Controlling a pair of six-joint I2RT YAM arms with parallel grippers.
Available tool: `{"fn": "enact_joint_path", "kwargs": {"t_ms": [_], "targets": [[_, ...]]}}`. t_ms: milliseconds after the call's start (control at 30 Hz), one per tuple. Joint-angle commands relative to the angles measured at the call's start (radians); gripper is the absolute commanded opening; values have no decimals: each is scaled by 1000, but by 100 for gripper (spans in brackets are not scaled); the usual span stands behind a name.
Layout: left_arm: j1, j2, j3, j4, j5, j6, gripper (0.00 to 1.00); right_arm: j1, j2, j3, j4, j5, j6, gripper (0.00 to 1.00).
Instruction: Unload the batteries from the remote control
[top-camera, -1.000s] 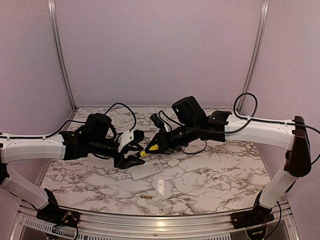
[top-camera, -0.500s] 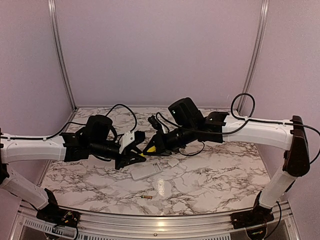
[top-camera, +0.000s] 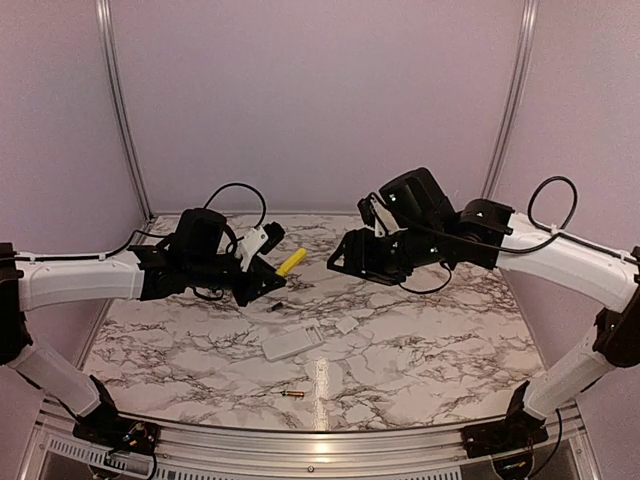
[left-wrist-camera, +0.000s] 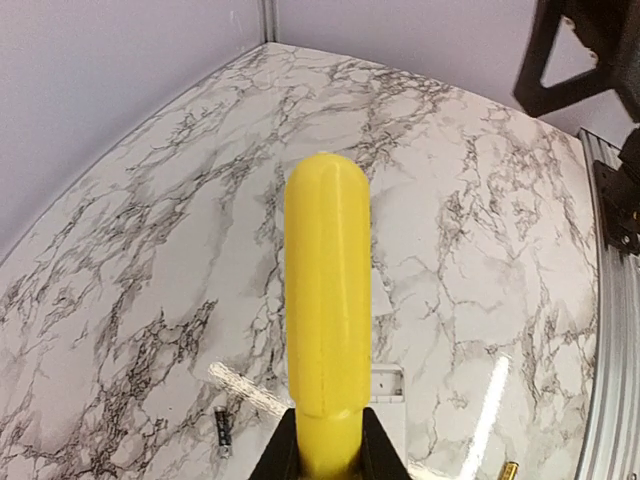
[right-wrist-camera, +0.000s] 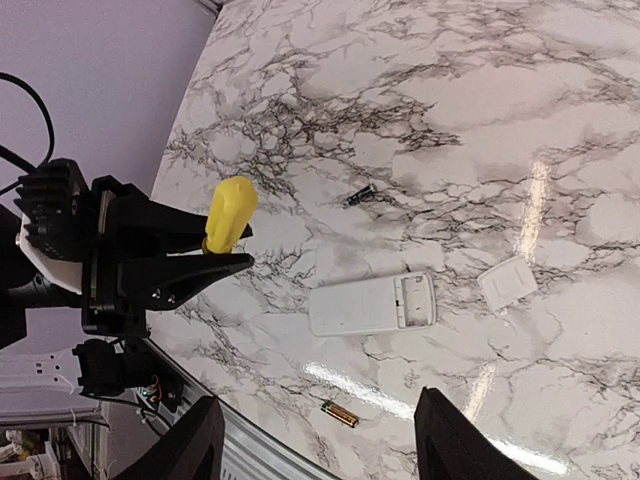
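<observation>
The remote control (right-wrist-camera: 370, 305) lies flat on the white, grey-veined marble worktop (top-camera: 450, 340). The gold battery (right-wrist-camera: 340, 413) rests apart from it on the front-edge side, and the dark battery (right-wrist-camera: 360, 194) lies beyond it towards the pale lilac walls (top-camera: 320, 100). A small white cover (right-wrist-camera: 508, 282) sits beside its recessed end. Above the remote, the left end effector (top-camera: 272, 268) is clamped on a yellow-handled screwdriver (left-wrist-camera: 325, 320). The right end effector (top-camera: 345, 262) stands spread and holds nothing.
</observation>
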Motion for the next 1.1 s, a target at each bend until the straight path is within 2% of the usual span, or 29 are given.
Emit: {"fn": "enact_joint_path", "kwargs": {"t_ms": [0, 100, 333, 500, 700, 867, 1067], "targets": [[30, 149, 198, -55, -200, -121, 0, -32, -117, -48, -134, 188, 109, 64], [49, 277, 337, -80, -309, -196, 0, -42, -191, -119, -149, 208, 162, 64], [76, 595, 700, -150, -437, -401, 0, -46, -291, -197, -209, 238, 242, 63], [101, 770, 870, -223, -565, -547, 0, -46, -348, -236, -240, 250, 279, 63], [113, 937, 1060, -330, -675, -647, 0, -55, -369, -268, -252, 240, 284, 63], [125, 1107, 1344, -504, -683, -676, 0, -83, -332, -256, -237, 202, 241, 64], [126, 1160, 1388, -531, -704, -679, 0, -116, -254, -194, -241, 176, 165, 63]]}}
